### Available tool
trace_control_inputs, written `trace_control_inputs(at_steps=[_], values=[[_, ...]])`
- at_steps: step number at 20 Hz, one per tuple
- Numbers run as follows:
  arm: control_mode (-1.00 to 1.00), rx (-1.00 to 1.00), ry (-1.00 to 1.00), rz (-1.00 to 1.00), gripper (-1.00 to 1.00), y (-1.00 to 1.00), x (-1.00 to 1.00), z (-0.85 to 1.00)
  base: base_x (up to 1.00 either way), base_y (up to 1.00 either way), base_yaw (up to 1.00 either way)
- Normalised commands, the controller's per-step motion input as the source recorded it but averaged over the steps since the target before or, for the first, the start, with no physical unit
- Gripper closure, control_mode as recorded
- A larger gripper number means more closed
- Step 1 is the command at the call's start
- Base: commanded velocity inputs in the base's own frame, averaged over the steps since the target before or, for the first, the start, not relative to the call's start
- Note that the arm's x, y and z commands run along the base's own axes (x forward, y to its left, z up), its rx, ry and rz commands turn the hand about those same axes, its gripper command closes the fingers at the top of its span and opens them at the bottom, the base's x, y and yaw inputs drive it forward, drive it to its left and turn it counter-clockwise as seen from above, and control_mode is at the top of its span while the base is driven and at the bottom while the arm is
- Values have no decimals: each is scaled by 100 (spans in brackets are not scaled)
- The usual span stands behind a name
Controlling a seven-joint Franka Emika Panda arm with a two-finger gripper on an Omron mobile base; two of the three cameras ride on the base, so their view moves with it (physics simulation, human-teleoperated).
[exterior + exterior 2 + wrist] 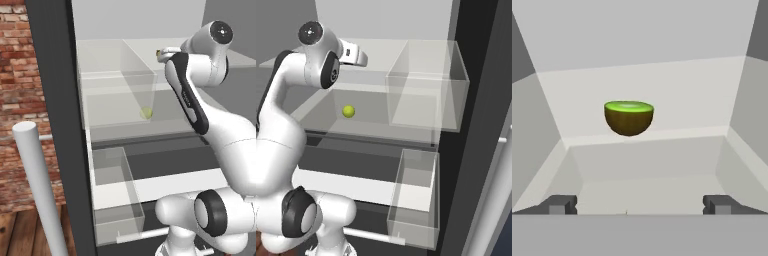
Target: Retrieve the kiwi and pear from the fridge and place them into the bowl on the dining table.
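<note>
I've got my fingers [638,205] spread wide apart, empty, lined up on the kiwi [629,118], which sits ahead, centred between them, deep on the fridge [60,125] shelf, ready for approach.

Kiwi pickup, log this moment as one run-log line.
stage: approaching kiwi | gripper: open, empty | pear: on lower fridge shelf

Halved kiwi [629,118], brown skin with bright green cut face turned up, sat upright on an upper shelf of the open fridge [60,125], small yellow-green round pear [348,111] rested alone on the glass shelf below
</note>
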Motion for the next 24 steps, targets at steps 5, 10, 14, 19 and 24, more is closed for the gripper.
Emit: trace_control_inputs(at_steps=[5,10,14,19,24], values=[[-100,0,0,0,-100,0,40,0,0,0,0],[-100,0,0,0,-100,0,30,0,0,0,0],[-100,0,0,0,-100,2,26,0,0,0,0],[-100,0,0,0,-100,2,25,0,0,0,0],[-100,0,0,0,-100,2,34,0,0,0,0]])
